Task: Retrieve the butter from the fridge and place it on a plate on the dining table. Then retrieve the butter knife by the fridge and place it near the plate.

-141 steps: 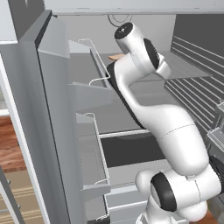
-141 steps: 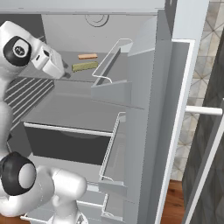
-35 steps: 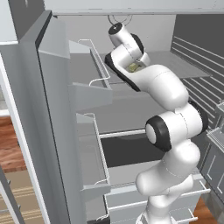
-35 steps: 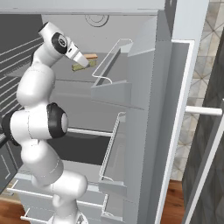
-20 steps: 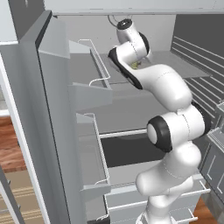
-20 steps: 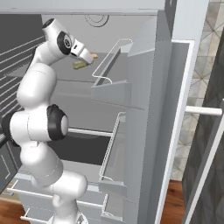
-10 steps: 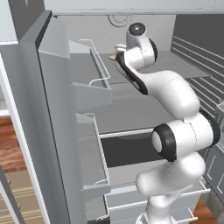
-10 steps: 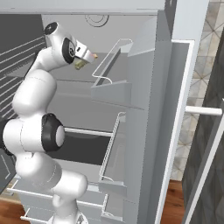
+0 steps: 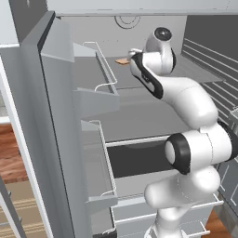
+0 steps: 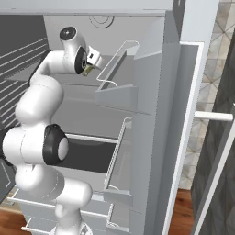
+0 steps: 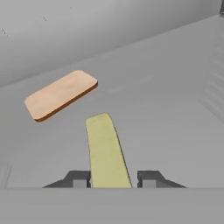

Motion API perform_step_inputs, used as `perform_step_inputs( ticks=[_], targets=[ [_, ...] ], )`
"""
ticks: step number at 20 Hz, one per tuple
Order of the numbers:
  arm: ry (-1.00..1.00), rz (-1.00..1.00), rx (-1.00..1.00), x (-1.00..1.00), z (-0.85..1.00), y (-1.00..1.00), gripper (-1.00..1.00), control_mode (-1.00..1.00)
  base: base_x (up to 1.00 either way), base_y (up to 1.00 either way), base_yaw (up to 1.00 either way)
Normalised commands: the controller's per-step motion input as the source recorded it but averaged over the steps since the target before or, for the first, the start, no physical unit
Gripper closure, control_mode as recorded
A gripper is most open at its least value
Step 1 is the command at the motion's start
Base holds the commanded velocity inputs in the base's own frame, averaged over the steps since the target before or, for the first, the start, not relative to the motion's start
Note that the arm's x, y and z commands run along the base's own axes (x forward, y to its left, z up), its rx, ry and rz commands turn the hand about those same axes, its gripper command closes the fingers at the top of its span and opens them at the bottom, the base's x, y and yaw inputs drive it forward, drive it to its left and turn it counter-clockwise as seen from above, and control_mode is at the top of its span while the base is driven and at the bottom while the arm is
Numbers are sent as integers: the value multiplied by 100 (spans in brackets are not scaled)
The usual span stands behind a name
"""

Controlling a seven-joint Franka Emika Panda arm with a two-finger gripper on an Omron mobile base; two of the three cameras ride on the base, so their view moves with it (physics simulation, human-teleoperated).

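While inside the open fridge (image 9: pixel 56 107), hand (image 11: pixel 113 178) clamps the butter (image 11: pixel 106 151), lower centre of hand view | beside a tan slab (image 11: pixel 61 94) upper left | plate, knife steps remain

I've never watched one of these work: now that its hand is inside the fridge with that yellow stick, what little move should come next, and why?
Probably draw the hand straight back out of the fridge. The hand view shows the butter between the tips of the gripper, lifted off the shelf, apart from the tan slab, so it looks gripped and ready to carry.
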Motion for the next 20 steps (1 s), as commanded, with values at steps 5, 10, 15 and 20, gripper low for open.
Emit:
perform_step_inputs(
  ticks=[5,10,15,20],
  targets=[
    [2,13,0,0,1,0,100,-100,0,0,0],
    [-3,9,0,-29,0,0,100,-100,0,0,0],
    [-6,0,-1,-62,2,0,100,-100,0,0,0],
    [-6,3,-3,-69,3,0,100,-100,0,0,0]
  ],
)
